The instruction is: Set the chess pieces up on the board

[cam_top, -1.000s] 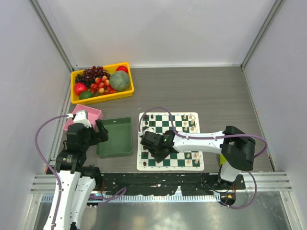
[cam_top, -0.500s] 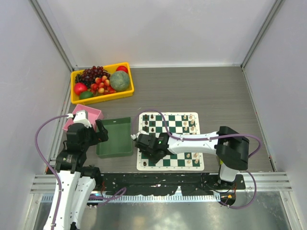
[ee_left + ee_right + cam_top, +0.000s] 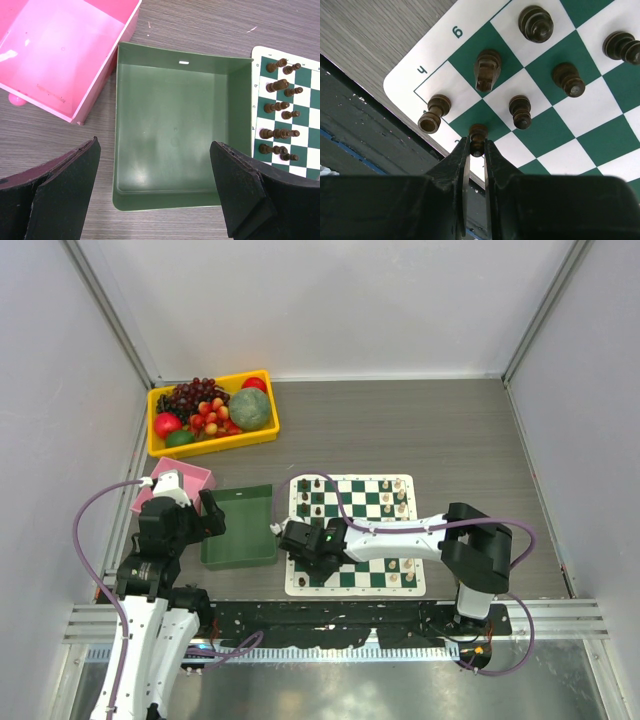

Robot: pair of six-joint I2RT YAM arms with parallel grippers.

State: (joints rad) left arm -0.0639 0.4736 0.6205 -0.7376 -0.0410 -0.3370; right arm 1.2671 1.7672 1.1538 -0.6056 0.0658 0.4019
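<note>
Pinching a dark pawn (image 3: pixel 478 132) upright, the right gripper (image 3: pixel 476 146) stands at the corner of the board (image 3: pixel 400 85), just beside the rook (image 3: pixel 434 114).

Bright, even light fills every view, with only faint shadows. Glare whitens the pink bin (image 3: pixel 60 45) left of the green tray (image 3: pixel 175 125).
</note>
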